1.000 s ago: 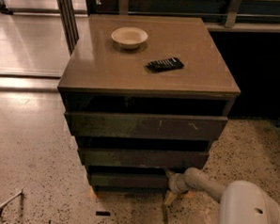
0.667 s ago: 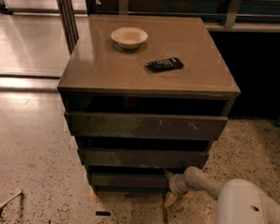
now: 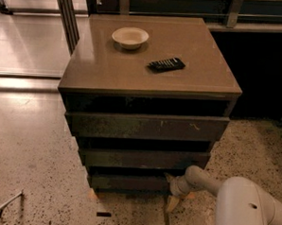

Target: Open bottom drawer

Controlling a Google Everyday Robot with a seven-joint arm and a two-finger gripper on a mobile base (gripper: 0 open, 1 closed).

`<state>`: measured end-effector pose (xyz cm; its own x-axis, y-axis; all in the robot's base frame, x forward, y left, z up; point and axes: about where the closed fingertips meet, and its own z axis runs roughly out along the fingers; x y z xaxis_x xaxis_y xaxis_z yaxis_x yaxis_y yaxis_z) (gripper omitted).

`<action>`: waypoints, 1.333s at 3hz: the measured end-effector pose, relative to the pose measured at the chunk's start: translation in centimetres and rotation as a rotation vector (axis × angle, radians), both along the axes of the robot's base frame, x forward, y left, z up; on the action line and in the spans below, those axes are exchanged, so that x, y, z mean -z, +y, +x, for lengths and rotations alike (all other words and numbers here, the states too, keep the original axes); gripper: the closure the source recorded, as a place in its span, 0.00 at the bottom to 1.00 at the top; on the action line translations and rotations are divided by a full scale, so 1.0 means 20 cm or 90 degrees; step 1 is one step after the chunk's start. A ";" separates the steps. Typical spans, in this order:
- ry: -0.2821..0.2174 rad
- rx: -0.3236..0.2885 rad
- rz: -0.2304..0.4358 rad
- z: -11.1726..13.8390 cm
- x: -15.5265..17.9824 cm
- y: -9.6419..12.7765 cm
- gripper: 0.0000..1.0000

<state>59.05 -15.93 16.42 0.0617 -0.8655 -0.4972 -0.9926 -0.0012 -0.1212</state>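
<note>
Gripper: the gripper [image 3: 172, 193] sits low at the near right corner of the cabinet, right against the right end of the bottom drawer [image 3: 128, 182]; it is fully open.
Arm: the pale arm [image 3: 242, 205] reaches in from the near right, close to the floor.
Bottom drawer: lowest of three fronts, dark brown-olive, flat and handleless, the narrowest of the stack, just above the floor; it looks shut or nearly so, with a dark gap above it.
Handling: likely stiff and rigid, a wood panel on slides, not fragile. With no handle, the top edge under the dark gap or the right end is probably the place to hook and pull straight toward the near side. A smooth front may let the gripper slip.
Other drawers: the middle drawer [image 3: 143, 159] and the wider top drawer [image 3: 147, 126] sit above it, each stepping further out.
Worktop: smooth, glossy brown worktop [image 3: 105, 72] carrying a pale bowl [image 3: 130, 37] at the far side and a black remote [image 3: 166, 64] to its right.
Floor: speckled terrazzo floor [image 3: 30, 141], shiny.
Room: dim, with a metal door frame [image 3: 65, 11] at far left.
</note>
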 end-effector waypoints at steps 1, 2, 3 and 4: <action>0.034 -0.006 -0.003 -0.10 -0.06 -0.03 0.00; 0.065 -0.008 -0.005 -0.22 -0.13 -0.06 0.00; 0.103 -0.008 -0.001 -0.34 -0.15 -0.08 0.00; 0.150 -0.011 0.006 -0.46 -0.14 -0.11 0.00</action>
